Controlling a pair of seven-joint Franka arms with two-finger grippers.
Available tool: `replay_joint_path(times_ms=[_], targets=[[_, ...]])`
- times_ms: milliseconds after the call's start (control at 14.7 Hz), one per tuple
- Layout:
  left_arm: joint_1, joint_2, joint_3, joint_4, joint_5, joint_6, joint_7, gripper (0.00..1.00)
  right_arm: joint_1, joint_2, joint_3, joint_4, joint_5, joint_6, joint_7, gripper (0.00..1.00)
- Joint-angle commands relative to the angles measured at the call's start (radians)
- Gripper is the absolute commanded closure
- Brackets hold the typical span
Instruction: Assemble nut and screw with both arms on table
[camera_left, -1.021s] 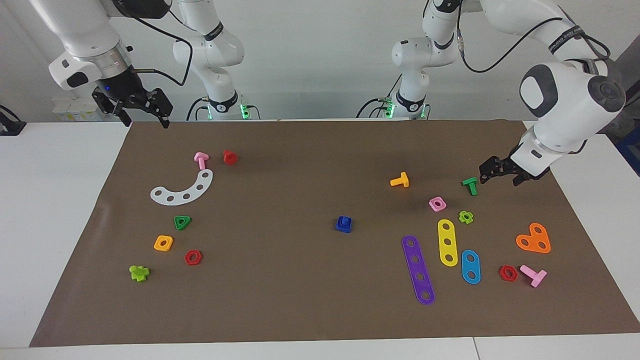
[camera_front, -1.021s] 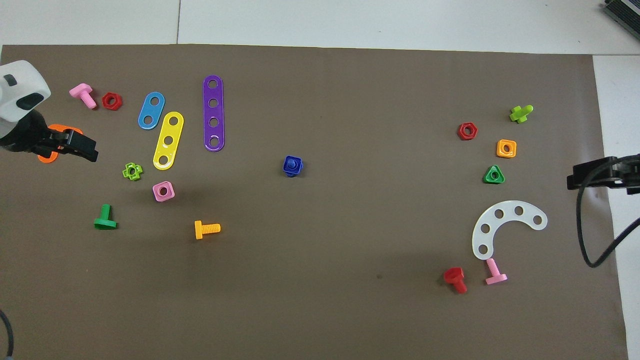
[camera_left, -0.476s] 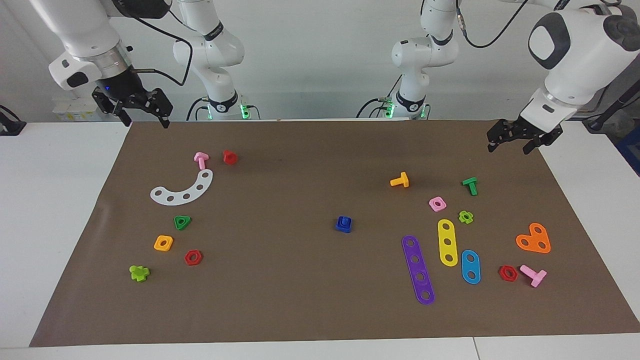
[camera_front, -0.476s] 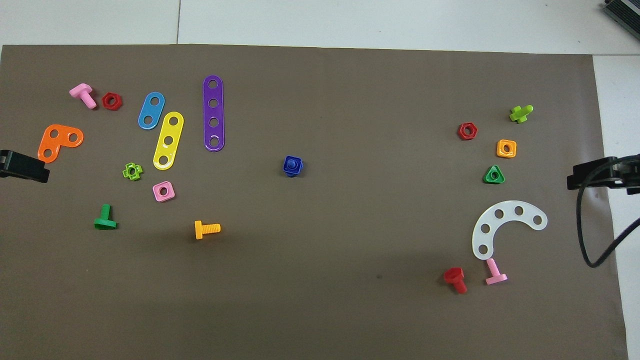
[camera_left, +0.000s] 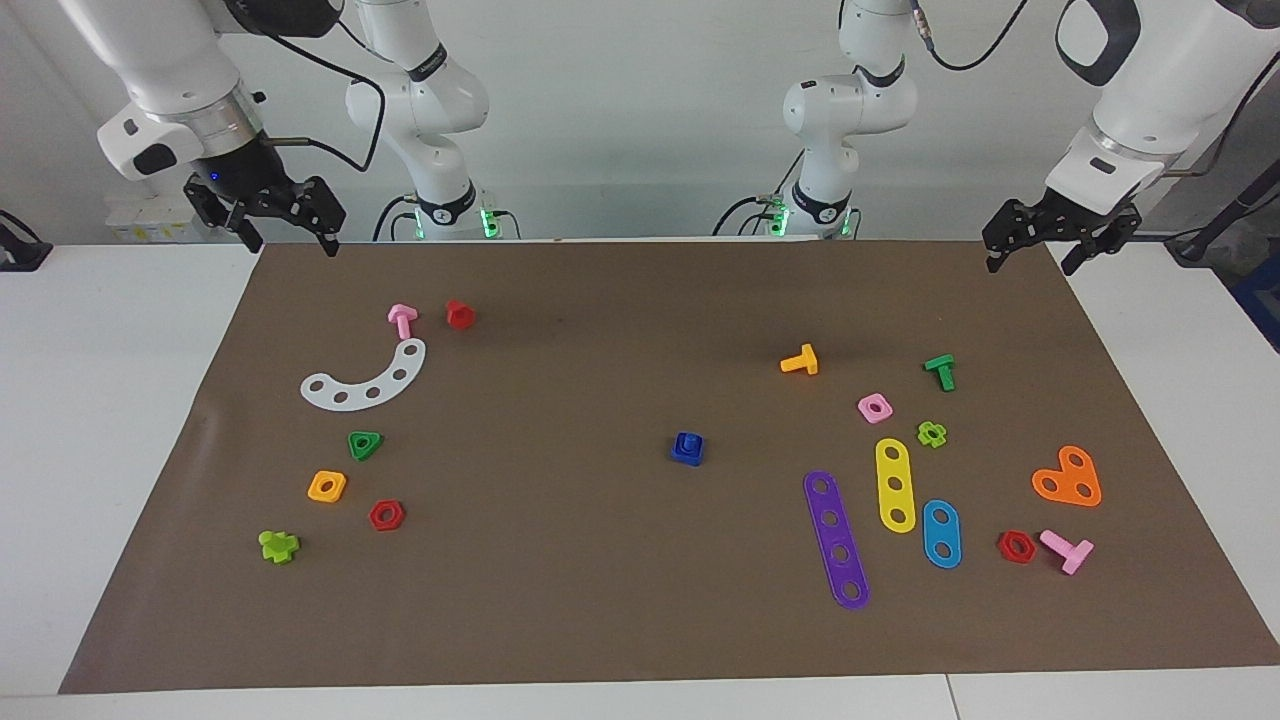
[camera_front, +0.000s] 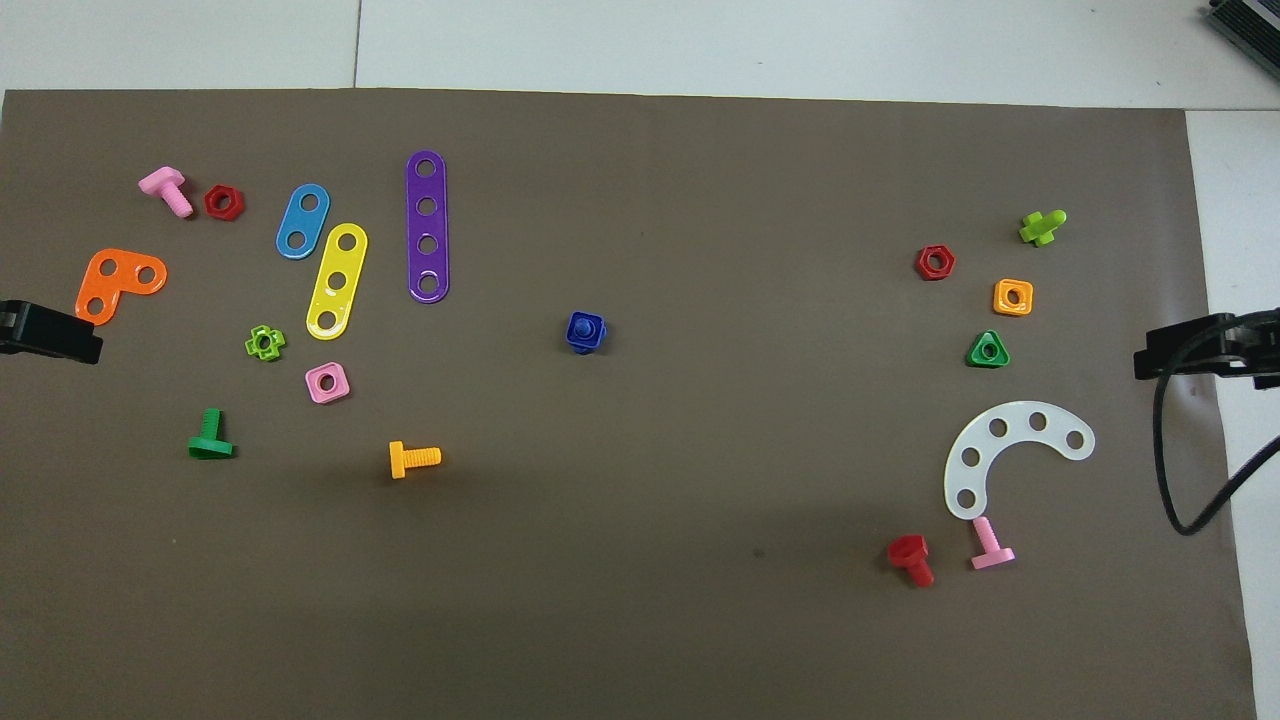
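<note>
A brown sheet covers the white table (camera_left: 120, 420). Going left to right in the facing view: the right gripper (camera_left: 290, 225) hangs in the air, fingers spread and holding nothing, over the sheet's corner by its own arm. In the middle of the sheet sits the nut (camera_left: 687, 451) with the screw (camera_left: 686, 441) standing in its hole, well apart from both grippers. The left gripper (camera_left: 1040, 243) hangs over the corner by its arm, also spread and holding nothing.
</note>
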Motion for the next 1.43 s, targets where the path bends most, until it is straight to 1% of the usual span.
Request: replay_joint_path(times_ms=[0,545,749,1089,1361], targets=[[-0.009,-0.019,0.003,-0.014,0.019,0.030,-0.001,0.00,-0.004,-0.024,0.004,-0.024,0.013,-0.001,0.011,0.00],[-0.011,-0.019,0.003,-0.025,0.006,0.058,0.010,0.00,-0.004,-0.024,0.006,-0.024,0.013,-0.001,0.011,0.00],[-0.009,-0.022,0.003,-0.025,-0.020,0.055,0.009,0.03,-0.004,-0.023,0.006,-0.024,0.014,-0.001,0.011,0.00],[-0.009,-0.022,0.005,-0.025,-0.039,0.053,0.003,0.00,-0.004,-0.024,0.006,-0.024,0.013,-0.001,0.011,0.00],[-0.011,-0.023,0.003,-0.026,-0.039,0.044,0.010,0.00,-0.004,-0.023,0.004,-0.024,0.013,-0.001,0.011,0.00]])
